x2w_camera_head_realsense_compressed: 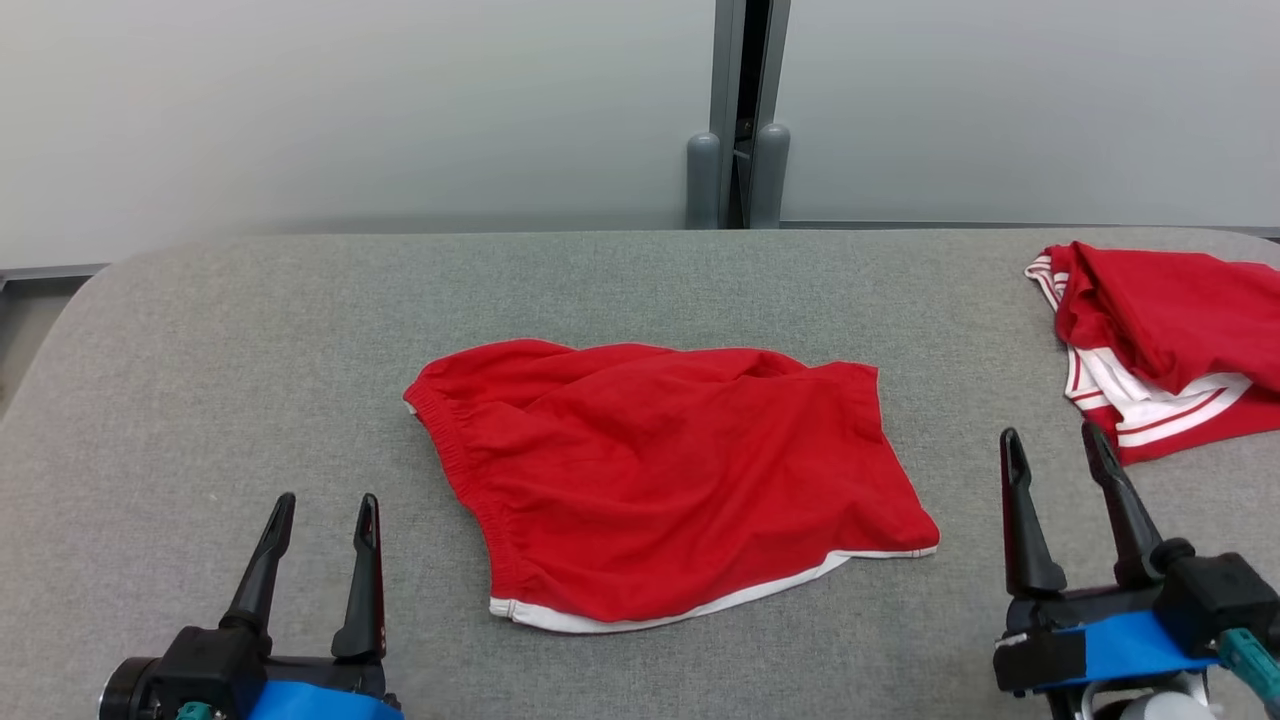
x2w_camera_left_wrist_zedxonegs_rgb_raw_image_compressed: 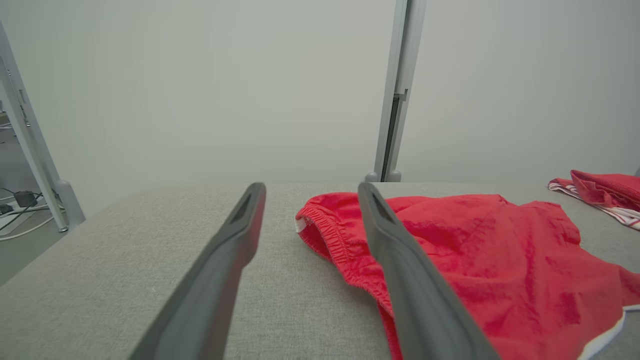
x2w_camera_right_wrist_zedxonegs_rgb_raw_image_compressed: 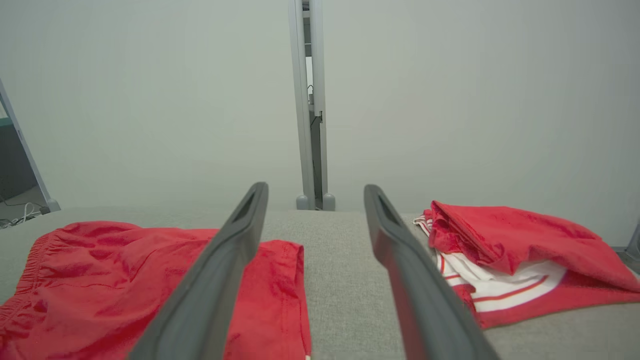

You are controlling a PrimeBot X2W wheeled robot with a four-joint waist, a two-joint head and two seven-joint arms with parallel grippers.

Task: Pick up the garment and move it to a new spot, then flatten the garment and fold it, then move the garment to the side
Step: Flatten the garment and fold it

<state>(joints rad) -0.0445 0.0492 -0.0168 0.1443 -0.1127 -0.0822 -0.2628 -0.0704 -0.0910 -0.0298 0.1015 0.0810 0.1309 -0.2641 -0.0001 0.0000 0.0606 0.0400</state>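
Note:
A pair of red shorts with a white hem, the garment point(x2w_camera_head_realsense_compressed: 660, 485), lies spread and a little rumpled in the middle of the grey table point(x2w_camera_head_realsense_compressed: 200, 350). Its elastic waistband faces left. My left gripper point(x2w_camera_head_realsense_compressed: 322, 512) stands open at the lower left, apart from the cloth. My right gripper point(x2w_camera_head_realsense_compressed: 1055, 448) is open at the lower right, to the right of the shorts' hem corner. The left wrist view has the garment point(x2w_camera_left_wrist_zedxonegs_rgb_raw_image_compressed: 500, 260) lying past the right finger. In the right wrist view the garment point(x2w_camera_right_wrist_zedxonegs_rgb_raw_image_compressed: 100, 280) lies at the left, behind the left finger. Nothing sits between either pair of fingers.
A second red garment with white stripes point(x2w_camera_head_realsense_compressed: 1170, 340) lies bunched at the table's far right edge point(x2w_camera_right_wrist_zedxonegs_rgb_raw_image_compressed: 510, 255). A grey post point(x2w_camera_head_realsense_compressed: 740, 120) stands against the pale wall behind the table. The table's left corner is rounded, with floor and cables beyond it point(x2w_camera_left_wrist_zedxonegs_rgb_raw_image_compressed: 20, 210).

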